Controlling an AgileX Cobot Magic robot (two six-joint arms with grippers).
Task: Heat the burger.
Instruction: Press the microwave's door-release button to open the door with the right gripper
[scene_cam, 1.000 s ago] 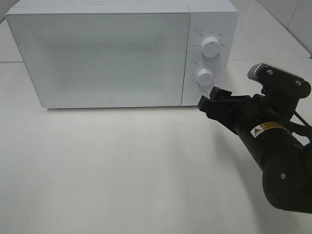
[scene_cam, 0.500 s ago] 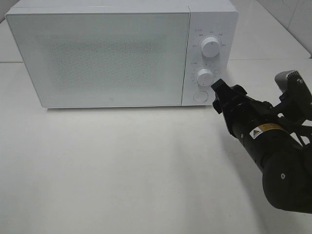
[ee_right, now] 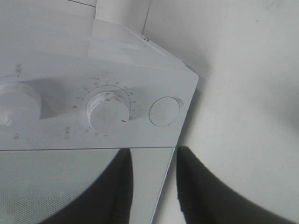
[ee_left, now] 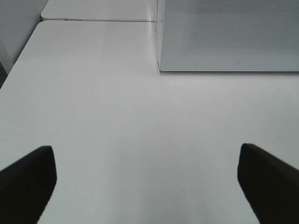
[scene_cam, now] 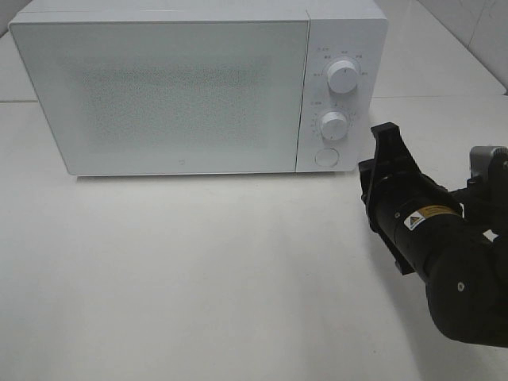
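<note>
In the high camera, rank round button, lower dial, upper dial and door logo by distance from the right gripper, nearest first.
1. Lower dial, round button, low on panel: too close to call.
2. Upper dial, above them.
3. Door logo, far left.

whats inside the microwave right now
Cannot tell. The microwave has its door shut, and the pale speckled door panel lets nothing show through. Only the outside is visible; whatever is inside, if anything, is covered.
</note>
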